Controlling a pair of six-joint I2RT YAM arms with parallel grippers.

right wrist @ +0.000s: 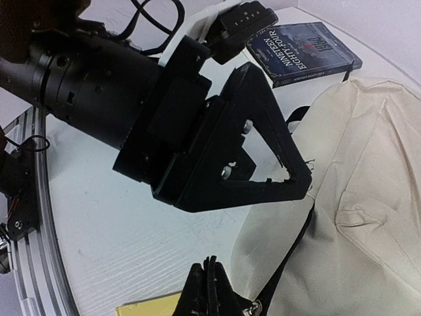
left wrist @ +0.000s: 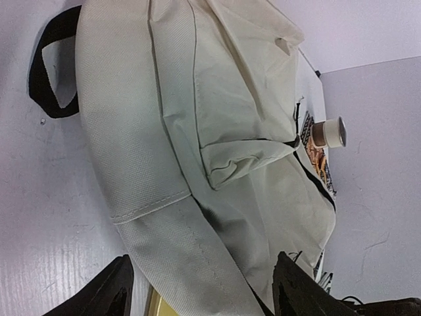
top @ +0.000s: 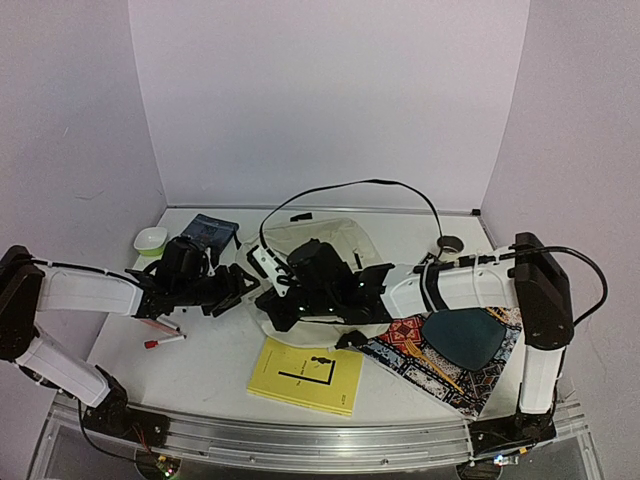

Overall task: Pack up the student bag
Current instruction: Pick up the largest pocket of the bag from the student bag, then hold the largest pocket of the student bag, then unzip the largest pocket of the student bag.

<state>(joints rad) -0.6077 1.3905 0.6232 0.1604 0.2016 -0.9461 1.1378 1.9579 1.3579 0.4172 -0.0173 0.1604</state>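
Note:
The student bag (left wrist: 217, 131), cream fabric with black zipper lines, lies flat at the table's middle (top: 335, 235), partly under both arms. My left gripper (left wrist: 204, 289) is open, its two fingers straddling the bag's near edge without pinching it. In the top view it sits at the bag's left side (top: 243, 283). My right gripper (right wrist: 210, 289) is shut on a thin black zipper pull beside the metal slider (right wrist: 253, 306), at the bag's front-left corner (top: 272, 305). One left finger (right wrist: 263, 131) hangs just above it.
A yellow notebook (top: 305, 375) lies in front of the bag. A patterned placemat (top: 440, 365) carrying a dark teal shape (top: 465, 335) lies at right. A blue book (top: 210, 230), a green bowl (top: 150, 240), a red pen (top: 165, 340) and a tape roll (top: 452, 243) lie around.

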